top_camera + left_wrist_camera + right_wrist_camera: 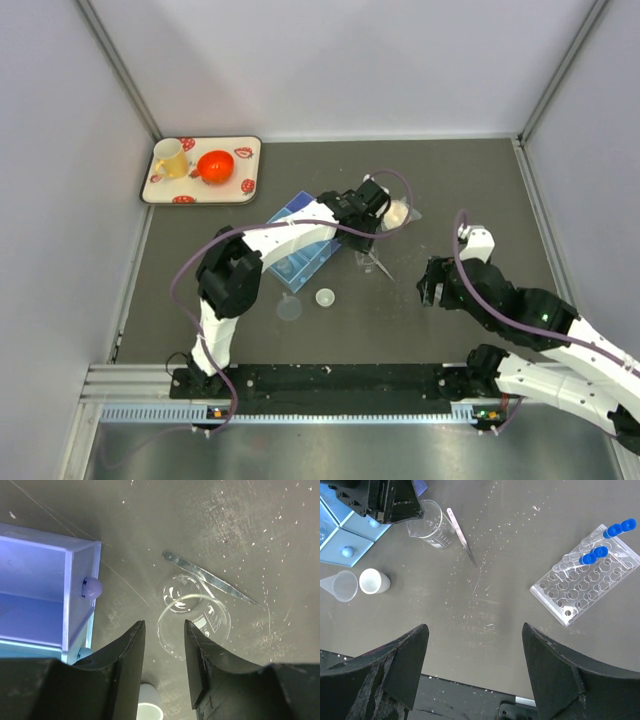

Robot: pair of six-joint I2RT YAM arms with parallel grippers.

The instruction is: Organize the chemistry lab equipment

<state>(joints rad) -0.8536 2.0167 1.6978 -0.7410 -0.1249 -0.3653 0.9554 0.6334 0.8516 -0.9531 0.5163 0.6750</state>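
beaker [431, 527] beside tweezers [461, 535], funnel [342, 586] beside cup [374, 581]

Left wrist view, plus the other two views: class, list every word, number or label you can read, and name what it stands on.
No text can be read in any view.
Beaker: white printed scale marks, too blurred to read.
Tray: red marks at the rim, too small to tell whether they are lettering.

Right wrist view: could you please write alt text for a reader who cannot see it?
The right claw hangs open over a dark table. A clear tube rack with blue-capped tubes lies on the picture's right; a beaker, thin rod, funnel and white cup sit on its left.
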